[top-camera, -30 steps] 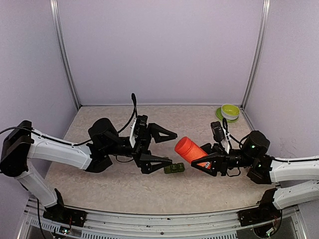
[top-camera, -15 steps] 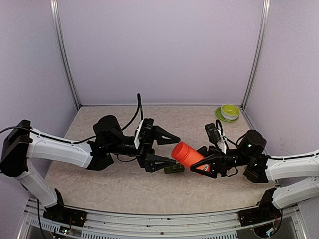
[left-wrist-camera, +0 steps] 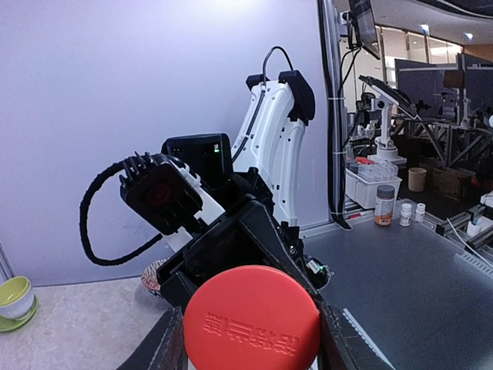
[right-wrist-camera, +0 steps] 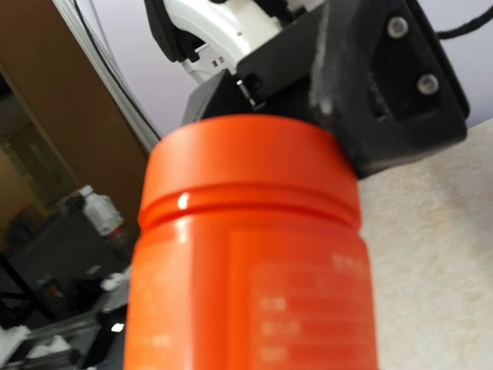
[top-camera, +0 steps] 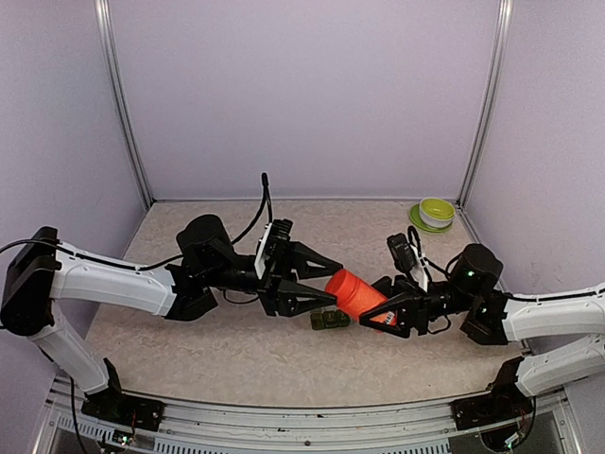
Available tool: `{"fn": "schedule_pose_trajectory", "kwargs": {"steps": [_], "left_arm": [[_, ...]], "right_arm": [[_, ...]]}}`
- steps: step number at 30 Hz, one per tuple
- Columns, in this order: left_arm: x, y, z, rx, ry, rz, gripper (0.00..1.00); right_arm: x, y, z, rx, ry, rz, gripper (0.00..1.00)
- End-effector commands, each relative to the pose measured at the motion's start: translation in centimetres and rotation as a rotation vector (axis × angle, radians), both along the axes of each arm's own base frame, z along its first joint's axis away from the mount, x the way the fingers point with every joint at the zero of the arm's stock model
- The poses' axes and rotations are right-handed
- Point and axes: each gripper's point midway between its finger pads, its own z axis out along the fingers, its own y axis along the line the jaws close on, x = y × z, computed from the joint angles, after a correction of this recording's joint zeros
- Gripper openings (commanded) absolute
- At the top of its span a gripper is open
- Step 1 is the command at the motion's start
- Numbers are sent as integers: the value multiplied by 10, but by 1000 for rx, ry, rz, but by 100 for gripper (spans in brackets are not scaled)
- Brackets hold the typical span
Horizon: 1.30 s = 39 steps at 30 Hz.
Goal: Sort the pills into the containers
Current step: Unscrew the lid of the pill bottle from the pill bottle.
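Top external view: two arms meet over the table.
Containers: green strip lies on the table at 8 o'clock from the bottle; contents too small to tell.
Bottle: orange, tilted, cap toward 10 o'clock.
Right gripper: pinching the bottle's body.
Left gripper: jaws flank the cap; whether they press it, cannot tell.
Bowl: green, at 1 o'clock; inside hidden.
Right wrist view: blurred bottle fills it, label unreadable.

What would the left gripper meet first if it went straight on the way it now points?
The cap of the orange bottle, held by the right gripper. The left gripper has its fingers either side of it; contact is unclear.
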Motion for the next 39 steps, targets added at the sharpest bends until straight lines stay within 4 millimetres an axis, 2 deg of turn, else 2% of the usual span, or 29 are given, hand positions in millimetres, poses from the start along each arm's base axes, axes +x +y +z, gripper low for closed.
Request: {"fn": "schedule_pose_trajectory", "kwargs": {"steps": [1, 5, 11, 14, 17, 21, 25, 30, 32, 39], "left_arm": [[10, -17, 5, 42, 184, 29, 37], [26, -31, 8, 91, 360, 161, 38], [32, -36, 4, 119, 616, 216, 36], [31, -38, 2, 125, 690, 209, 36], [27, -39, 8, 113, 684, 182, 39], [24, -35, 16, 82, 622, 175, 52], [17, -32, 28, 49, 547, 142, 70], [9, -33, 36, 25, 496, 90, 94], [5, -35, 37, 21, 485, 71, 97], [1, -35, 36, 21, 471, 64, 95]], "right_arm": [[16, 6, 7, -34, -151, -98, 25], [38, 0, 2, -91, -269, -257, 24], [62, -9, 0, -145, -343, -418, 24], [69, -13, -1, -164, -370, -485, 23], [68, -15, 3, -155, -378, -487, 23], [53, -11, 11, -114, -361, -415, 23], [38, -5, 17, -78, -331, -337, 23], [29, 8, 18, -58, -314, -290, 23], [29, 12, 17, -54, -307, -284, 23], [38, 18, 10, -51, -248, -324, 23]]}}
